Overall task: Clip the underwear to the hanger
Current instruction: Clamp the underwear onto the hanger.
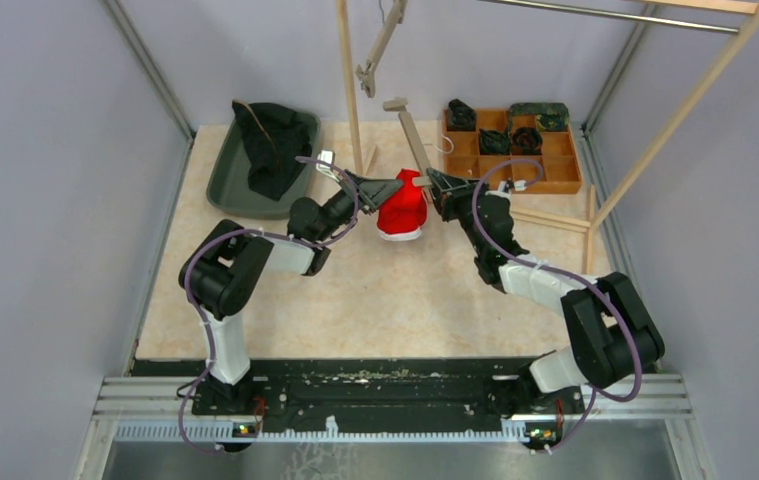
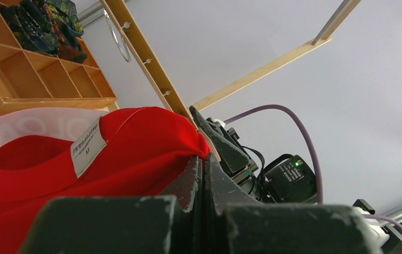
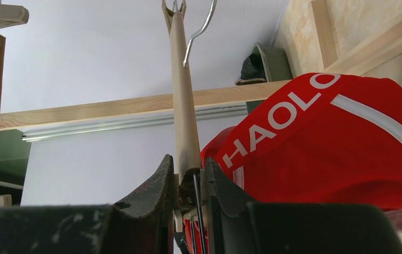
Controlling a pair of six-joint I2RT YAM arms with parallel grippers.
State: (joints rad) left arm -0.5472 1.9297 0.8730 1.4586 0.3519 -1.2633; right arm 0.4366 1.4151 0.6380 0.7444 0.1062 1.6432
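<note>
The red underwear (image 1: 402, 210) is held in the air above the counter (image 1: 405, 310), between the two tools. The left tool (image 1: 395, 187) is clamped tight on a fold at the garment's edge, the fabric being pinched between its closed fingertips (image 2: 192, 177). The right tool (image 1: 433, 182) is narrowed around the lower end of the wooden hanger (image 1: 411, 135), which is tilted with that end touching the underwear. A dark garment (image 1: 273, 145) is draped over the green tray (image 1: 225, 185) at the far left.
</note>
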